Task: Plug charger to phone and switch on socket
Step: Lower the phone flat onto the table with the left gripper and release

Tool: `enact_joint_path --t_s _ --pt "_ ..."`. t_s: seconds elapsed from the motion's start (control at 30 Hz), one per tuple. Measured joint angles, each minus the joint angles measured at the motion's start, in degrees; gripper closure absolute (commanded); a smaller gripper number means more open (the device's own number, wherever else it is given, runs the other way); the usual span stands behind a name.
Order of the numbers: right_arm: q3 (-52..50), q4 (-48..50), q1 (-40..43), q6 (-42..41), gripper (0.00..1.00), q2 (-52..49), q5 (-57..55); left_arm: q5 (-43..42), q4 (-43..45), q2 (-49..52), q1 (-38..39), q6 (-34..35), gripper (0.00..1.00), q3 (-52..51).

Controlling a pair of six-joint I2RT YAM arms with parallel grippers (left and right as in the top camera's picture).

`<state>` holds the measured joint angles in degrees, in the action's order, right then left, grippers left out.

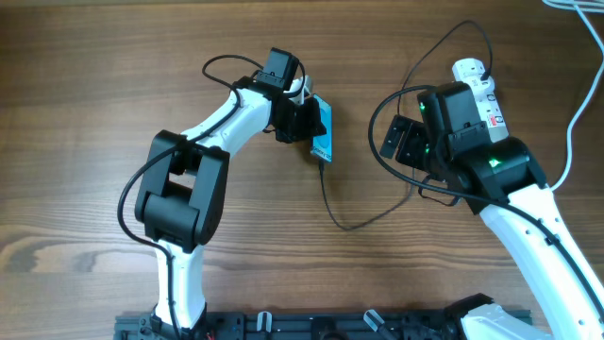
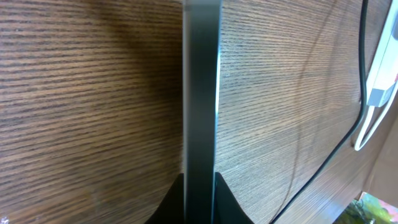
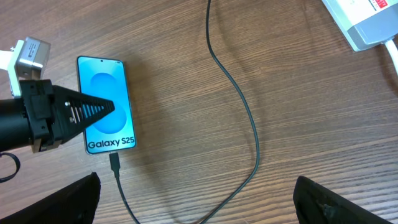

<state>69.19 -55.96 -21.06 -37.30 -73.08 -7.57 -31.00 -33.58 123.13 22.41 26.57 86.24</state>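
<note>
Items — one phone point(image 3: 117, 87), one charger point(image 3: 246, 115), one socket point(image 3: 364, 22)

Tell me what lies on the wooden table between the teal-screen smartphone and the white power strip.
Only the thin black charger cable, curving over bare wooden table; the right wrist view shows it.
</note>
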Motion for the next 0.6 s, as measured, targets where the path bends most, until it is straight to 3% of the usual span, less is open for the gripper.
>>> enact_joint_path --t_s 0.6 --pt "0.00 -0.31 0.00 0.00 0.00 0.00 0.02 5.20 -2.19 0.02 0.15 -1.03 0.85 0.00"
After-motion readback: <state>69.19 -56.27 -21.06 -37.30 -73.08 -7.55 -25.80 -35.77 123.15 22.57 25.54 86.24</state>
